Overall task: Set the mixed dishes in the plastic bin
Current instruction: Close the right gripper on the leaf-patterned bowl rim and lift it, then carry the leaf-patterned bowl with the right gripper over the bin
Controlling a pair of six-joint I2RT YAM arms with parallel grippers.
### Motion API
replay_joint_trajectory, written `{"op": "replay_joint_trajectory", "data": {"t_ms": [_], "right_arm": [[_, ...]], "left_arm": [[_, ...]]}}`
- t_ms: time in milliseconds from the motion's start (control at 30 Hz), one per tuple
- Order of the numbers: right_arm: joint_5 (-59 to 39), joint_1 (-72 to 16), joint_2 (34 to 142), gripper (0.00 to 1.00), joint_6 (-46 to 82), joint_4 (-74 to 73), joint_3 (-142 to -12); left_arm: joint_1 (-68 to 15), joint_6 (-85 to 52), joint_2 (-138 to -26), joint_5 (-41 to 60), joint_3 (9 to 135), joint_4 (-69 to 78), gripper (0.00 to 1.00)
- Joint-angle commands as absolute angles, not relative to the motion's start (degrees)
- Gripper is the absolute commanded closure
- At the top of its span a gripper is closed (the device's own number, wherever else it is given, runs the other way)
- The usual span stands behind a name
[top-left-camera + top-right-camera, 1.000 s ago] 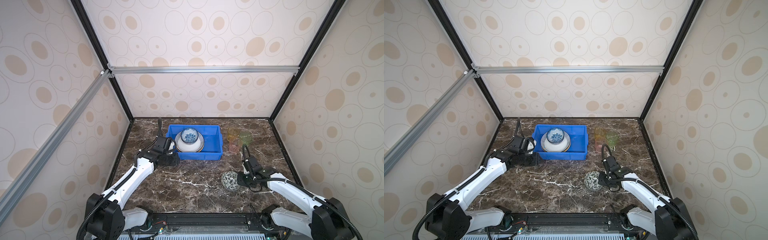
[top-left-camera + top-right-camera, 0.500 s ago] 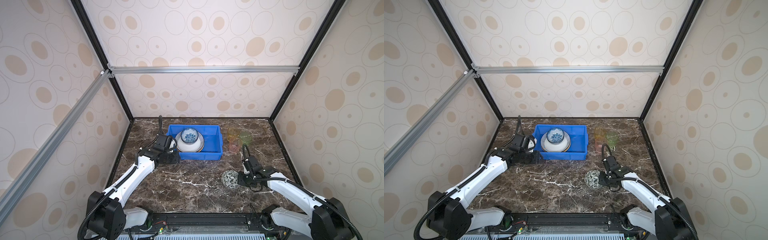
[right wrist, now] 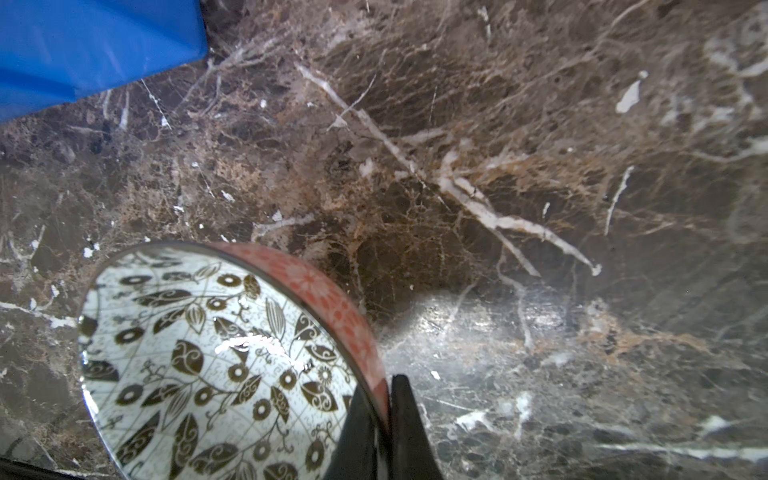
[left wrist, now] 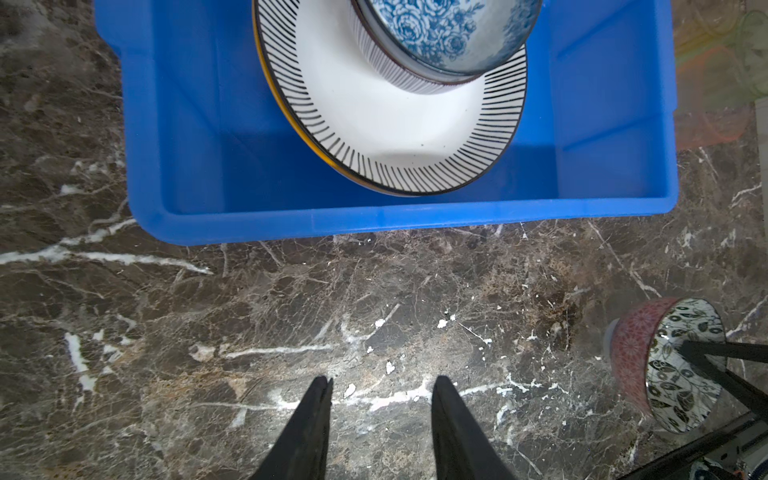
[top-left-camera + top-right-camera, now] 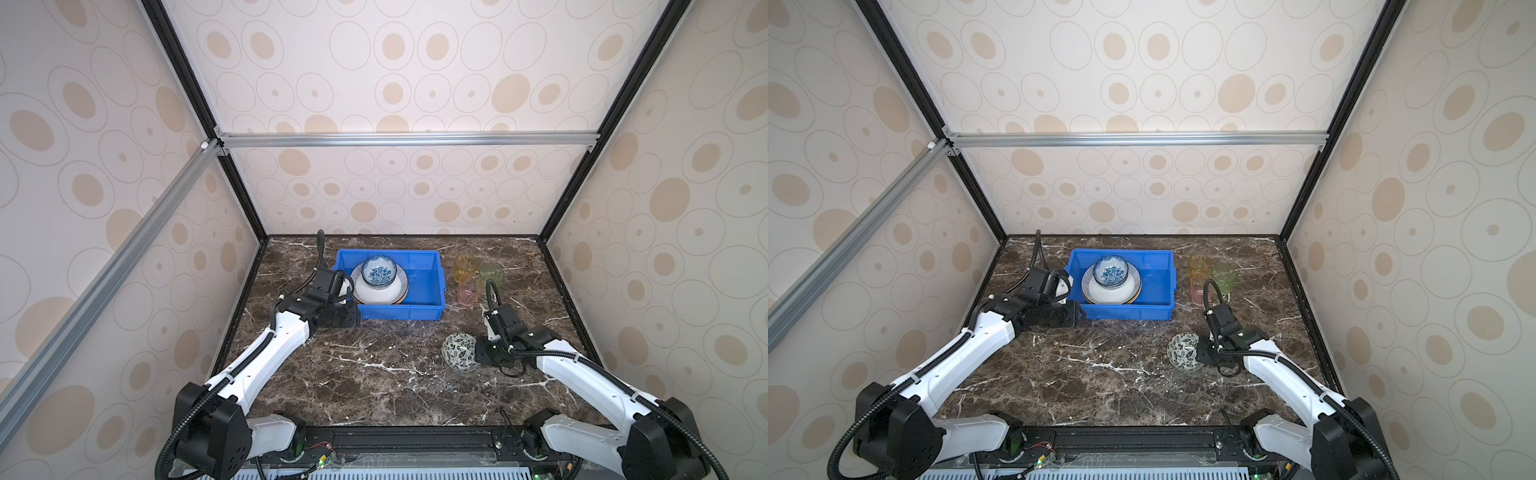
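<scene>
At lower right in a top view, bowl (image 5: 458,352): tilted steeply near the worktop (image 5: 374,374), apart from the blue bin (image 5: 399,311).
Right hand (image 3: 382,415): clenched on the bowl's rim.
Left hand (image 4: 382,382): released, empty, beside the bin's lower left corner.
Carry: bowl is best levelled, raised over the wall, lowered into the bin's bare right half.

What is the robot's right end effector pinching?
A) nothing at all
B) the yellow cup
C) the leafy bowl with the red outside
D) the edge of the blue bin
C: in the right wrist view, the right end effector is shut on the rim of the leaf-patterned bowl, which is tipped on the marble tabletop.
</scene>
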State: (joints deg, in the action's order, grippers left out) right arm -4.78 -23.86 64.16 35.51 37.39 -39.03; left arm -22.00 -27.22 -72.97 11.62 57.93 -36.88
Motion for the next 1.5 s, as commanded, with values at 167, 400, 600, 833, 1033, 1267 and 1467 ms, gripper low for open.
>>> {"op": "replay_joint_trajectory", "data": {"t_ms": [167, 400, 600, 833, 1033, 1267, 1467], "right_arm": [[-5.88, -23.48, 61.7, 1.0, 35.86, 39.59, -43.22], [-6.76, -23.55, 61.99, 1.0, 36.0, 40.08, -46.67], [-8.07, -23.59, 63.25, 1.0, 36.17, 39.21, -49.5], [-10.09, -23.55, 65.64, 1.0, 36.58, 37.68, -52.53], [-11.44, -23.72, 68.43, 1.0, 36.57, 37.09, -55.03], [-11.25, -24.76, 71.37, 1.0, 36.26, 36.06, -58.55], [-11.03, -26.47, 74.9, 1.0, 35.52, 35.86, -62.72]], "left_arm": [[-22.41, -26.7, -71.14, 10.55, 59.95, -36.74, 0.6], [-22.41, -25.95, -70.02, 10.29, 59.68, -37.0, 0.6], [-22.41, -25.71, -68.99, 10.02, 59.6, -37.09, 0.6], [-22.41, -25.49, -67.69, 10.22, 59.13, -36.99, 0.6], [-22.41, -25.32, -67.06, 10.37, 58.28, -37.09, 0.6], [-22.41, -24.96, -66.83, 10.13, 57.69, -36.96, 0.6], [-22.43, -24.67, -67.56, 9.92, 57.41, -36.25, 0.6]]}}
